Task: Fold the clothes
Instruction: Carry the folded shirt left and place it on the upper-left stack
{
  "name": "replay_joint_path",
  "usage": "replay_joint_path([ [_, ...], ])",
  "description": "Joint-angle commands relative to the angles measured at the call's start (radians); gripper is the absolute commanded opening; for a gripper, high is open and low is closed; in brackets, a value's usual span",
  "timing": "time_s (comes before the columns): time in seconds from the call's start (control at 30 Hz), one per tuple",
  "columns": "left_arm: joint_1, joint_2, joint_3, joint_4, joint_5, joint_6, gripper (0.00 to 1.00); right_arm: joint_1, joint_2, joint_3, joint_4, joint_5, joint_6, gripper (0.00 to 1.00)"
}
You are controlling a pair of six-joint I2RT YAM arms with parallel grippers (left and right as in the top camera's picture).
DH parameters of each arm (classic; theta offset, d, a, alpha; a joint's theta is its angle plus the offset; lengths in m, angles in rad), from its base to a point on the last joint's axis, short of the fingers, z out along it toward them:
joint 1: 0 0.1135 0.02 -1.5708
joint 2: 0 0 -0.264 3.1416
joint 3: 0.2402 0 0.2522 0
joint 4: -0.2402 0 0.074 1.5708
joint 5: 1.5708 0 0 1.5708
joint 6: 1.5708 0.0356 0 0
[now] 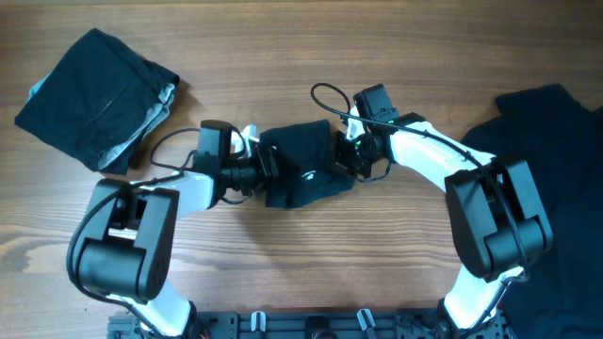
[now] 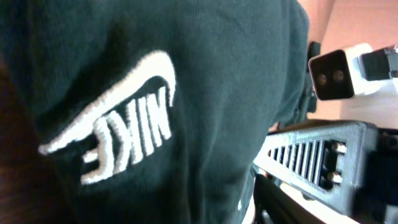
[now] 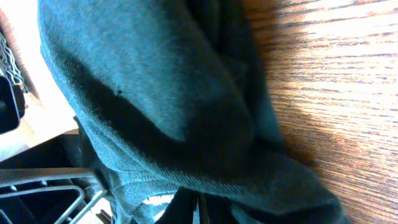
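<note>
Shirt: being pinched at 3 o'clock by right gripper.
Left gripper: grip cannot be told.
Care: edges best being kept even.

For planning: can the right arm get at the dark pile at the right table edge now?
Probably not yet: the right end effector is shut on the middle shirt. The dark pile lies just beside this arm, nothing between; after letting go, likely yes.

Three dark garments, two white-and-black arms, one wooden table.
</note>
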Motion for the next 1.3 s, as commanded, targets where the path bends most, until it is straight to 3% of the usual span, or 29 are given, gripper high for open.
replay_joint_path([
  [0.0,-0.045,0.039,-0.021,0.023,-0.109,-0.017,0.48,0.011,0.013,0.005,-0.002,-0.010,0.006,0.07],
  [0.13,-0.040,0.039,-0.021,0.035,-0.112,0.007,0.15,0.011,0.013,0.005,-0.028,-0.009,0.003,0.06],
  [0.23,0.006,0.019,-0.018,0.031,0.007,0.078,0.04,-0.004,0.008,0.006,-0.051,-0.017,-0.023,0.06],
  [0.4,0.188,-0.096,0.059,-0.136,0.184,0.203,0.04,-0.091,-0.156,0.040,-0.073,-0.196,-0.130,0.05],
  [0.6,0.350,-0.266,0.244,-0.150,0.257,0.144,0.04,-0.098,-0.395,0.042,-0.077,-0.101,-0.073,0.06],
  [0.7,0.468,-0.282,0.358,-0.150,0.188,0.137,0.04,-0.098,-0.395,0.041,-0.089,-0.100,-0.072,0.06],
  [0.87,0.684,-0.259,0.385,-0.153,-0.132,0.110,0.04,-0.098,-0.395,0.041,-0.132,-0.074,-0.073,0.06],
  [1.1,0.815,-0.092,0.385,-0.199,-0.262,0.115,0.04,-0.098,-0.395,0.041,-0.198,-0.059,-0.076,0.06],
  [1.13,0.821,-0.077,0.385,-0.198,-0.312,0.115,0.07,-0.098,-0.395,0.041,-0.203,-0.059,-0.075,0.07],
  [1.17,0.822,-0.070,0.385,-0.195,-0.335,0.115,0.21,-0.098,-0.395,0.041,-0.203,-0.059,-0.075,0.09],
  [1.2,0.822,-0.068,0.385,-0.203,-0.357,0.124,0.85,-0.098,-0.395,0.041,-0.204,-0.060,-0.075,0.10],
  [1.23,0.827,-0.072,0.385,-0.211,-0.349,0.146,1.00,-0.098,-0.395,0.041,-0.207,-0.060,-0.075,0.10],
  [1.27,0.839,-0.083,0.385,-0.242,-0.345,0.149,1.00,-0.098,-0.395,0.041,-0.210,-0.060,-0.075,0.10],
])
